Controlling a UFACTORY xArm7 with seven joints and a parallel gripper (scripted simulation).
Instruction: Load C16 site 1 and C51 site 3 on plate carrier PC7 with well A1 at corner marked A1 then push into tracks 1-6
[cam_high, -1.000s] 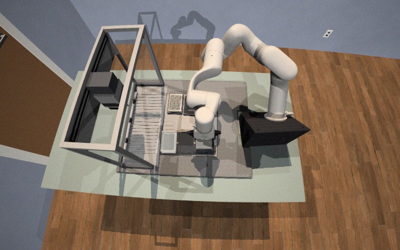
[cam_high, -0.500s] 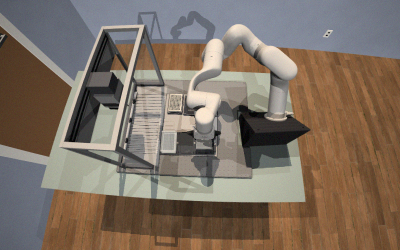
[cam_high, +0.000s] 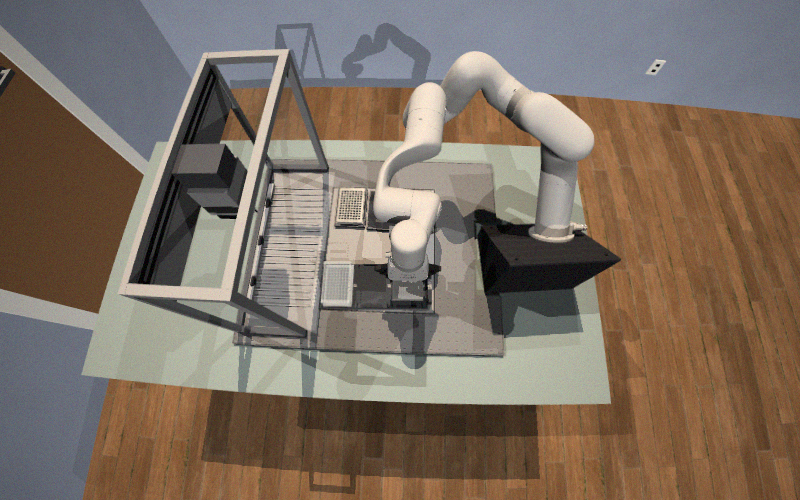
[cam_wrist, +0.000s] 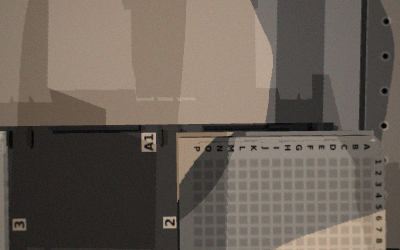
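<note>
- Fingers: you can't see them in either view, hidden under the arm's wrist (cam_high: 408, 244), but judge them clenched on C16 (cam_wrist: 280, 195), the 384-well plate that fills the lower right of the wrist view.
- C16 hangs over the handle end of PC7 (cam_wrist: 85, 190). Its left edge runs just beside the strip bearing the "2" label (cam_wrist: 169, 222), so it appears to be over site 1. Whether it rests in the locators or hovers above them, you cannot tell.
- The dark bay between the labels, which looks to be site 2, is bare, with an A1 mark (cam_wrist: 148, 142) at its upper right corner. C16's row A and column 1 also meet at its upper right, so the orientation looks correct.
- C51 (cam_high: 337, 284) appears to sit on the rail end of the carrier, and C15 (cam_high: 351, 206) lies in its nest.
- Risks from here:
  - Releasing with an edge riding on a locator would leave C16 tilted rather than flat.
  - A plate placed slightly toward site 2 could straddle the divider.
  - Withdrawing the fingers sideways could drag the plate or skew the loose carrier.
  - A skewed carrier may then jam at the rails (cam_high: 292, 247) or enter the wrong tracks, so the lamp never lights.
</note>
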